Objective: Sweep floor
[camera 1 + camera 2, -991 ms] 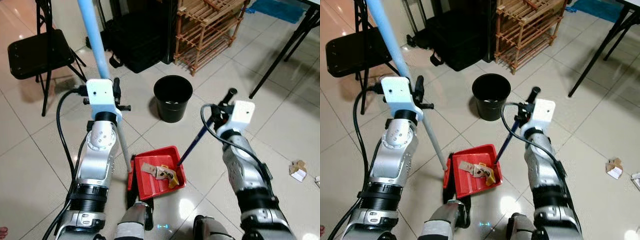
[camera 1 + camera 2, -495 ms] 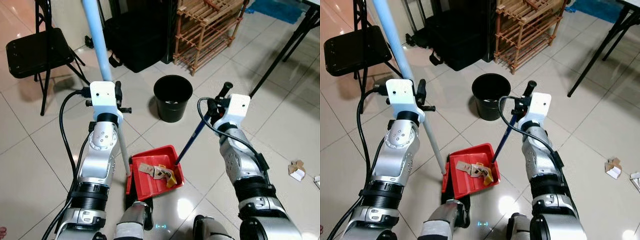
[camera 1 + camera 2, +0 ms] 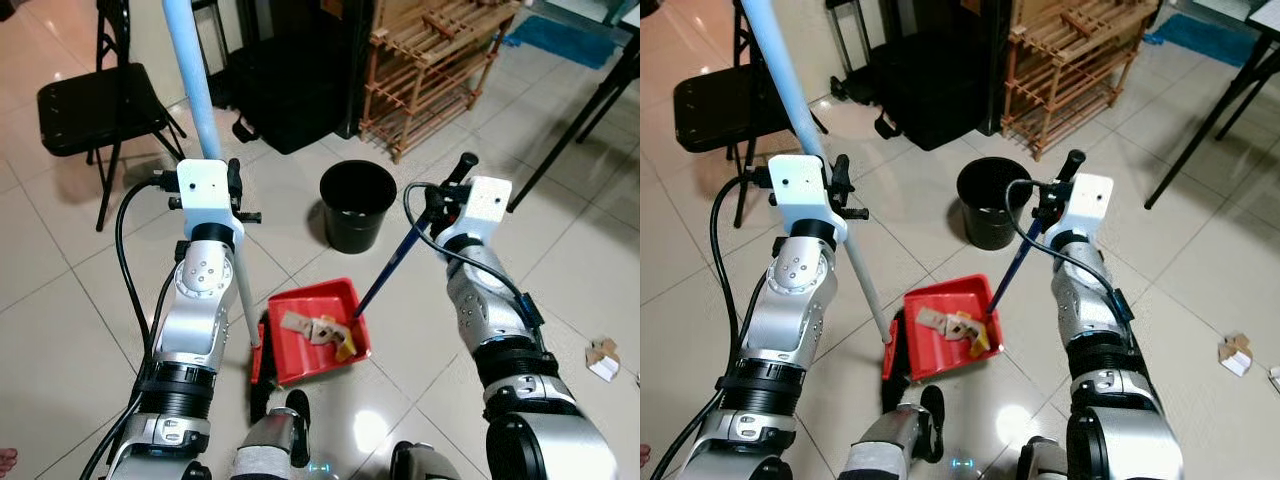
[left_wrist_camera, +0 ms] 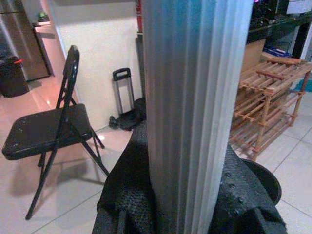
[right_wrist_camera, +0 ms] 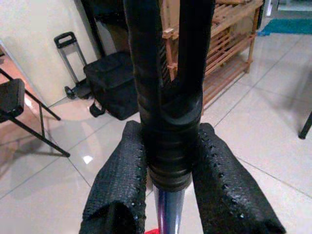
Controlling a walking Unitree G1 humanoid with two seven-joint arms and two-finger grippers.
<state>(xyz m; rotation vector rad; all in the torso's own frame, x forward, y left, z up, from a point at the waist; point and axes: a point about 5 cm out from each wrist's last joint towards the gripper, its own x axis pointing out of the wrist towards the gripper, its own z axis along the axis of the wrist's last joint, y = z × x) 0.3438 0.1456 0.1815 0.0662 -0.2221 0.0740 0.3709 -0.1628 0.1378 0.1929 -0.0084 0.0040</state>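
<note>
My left gripper [image 3: 232, 190] is shut on the light-blue broom pole [image 3: 190, 70], which runs upright down to the floor beside the dustpan. In the left wrist view the pole [image 4: 195, 97] sits tight between the black fingers [image 4: 126, 195]. My right gripper [image 3: 445, 200] is shut on the black grip of the dustpan handle [image 3: 400, 262]. The right wrist view shows that grip [image 5: 168, 97] clamped between the pads [image 5: 117, 190]. The red dustpan [image 3: 290, 355] rests between my arms, holding paper and cardboard scraps [image 3: 320, 330]. A black bin [image 3: 357, 225] stands just beyond it.
A black folding chair [image 3: 90, 105] stands at far left, with black luggage [image 3: 290, 90] and a wooden rack [image 3: 440, 70] behind the bin. A table leg [image 3: 580, 110] slants at right. One crumpled cardboard scrap [image 3: 603, 358] lies on the tiles at right.
The camera has shifted slightly. The dustpan now sits a little closer to the bin, with the right arm moved slightly forward. Both grippers keep their hold.
</note>
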